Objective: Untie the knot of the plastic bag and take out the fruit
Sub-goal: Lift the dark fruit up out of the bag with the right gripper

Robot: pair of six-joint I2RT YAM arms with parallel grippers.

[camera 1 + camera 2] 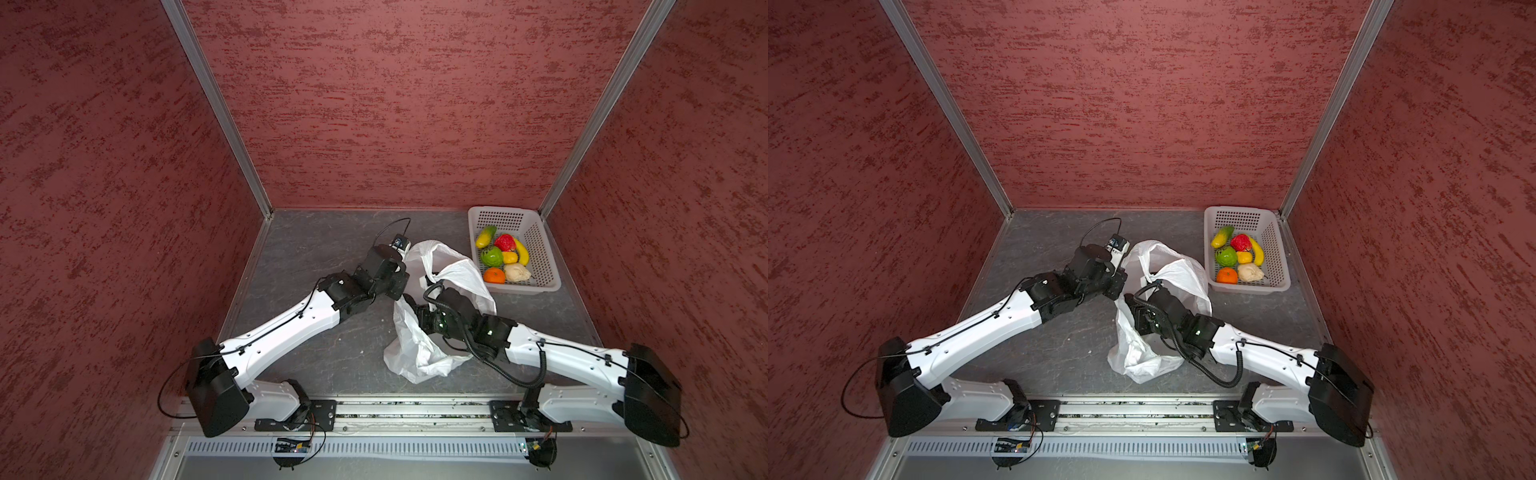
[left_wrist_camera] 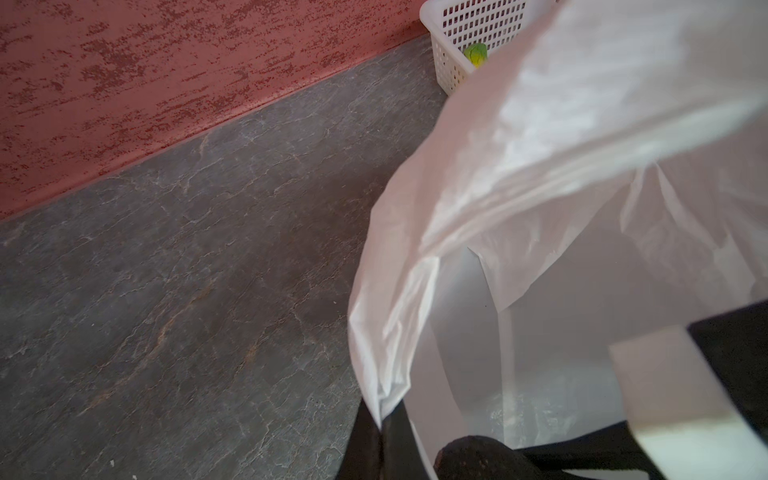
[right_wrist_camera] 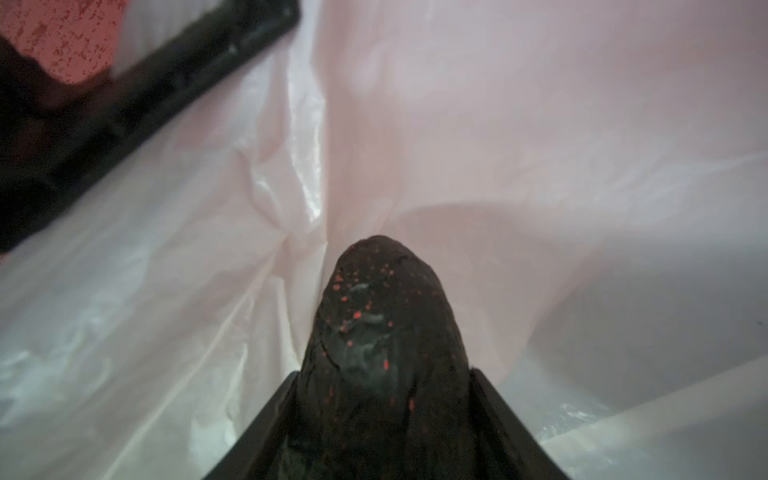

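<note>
Two jaws of the right claw (image 3: 384, 386) pinch a dark red-flecked oval fruit (image 3: 382, 299) inside the crinkly translucent white plastic bag (image 1: 415, 353), slumped mid-table. The left claw (image 2: 380, 428) is clamped on the bag's rim, its arm reaching toward 1 o'clock. Seven toy fruits (image 1: 492, 257) fill the white perforated basket (image 1: 544, 253) at 1 o'clock. From above, both claw tips are hidden.

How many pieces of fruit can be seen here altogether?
8. Seven lie in the basket: yellow-green oblong, red berry, banana, green apple, small yellow piece, orange, beige round. A dark one sits in the right gripper inside the plastic bag; more may hide there.
</note>
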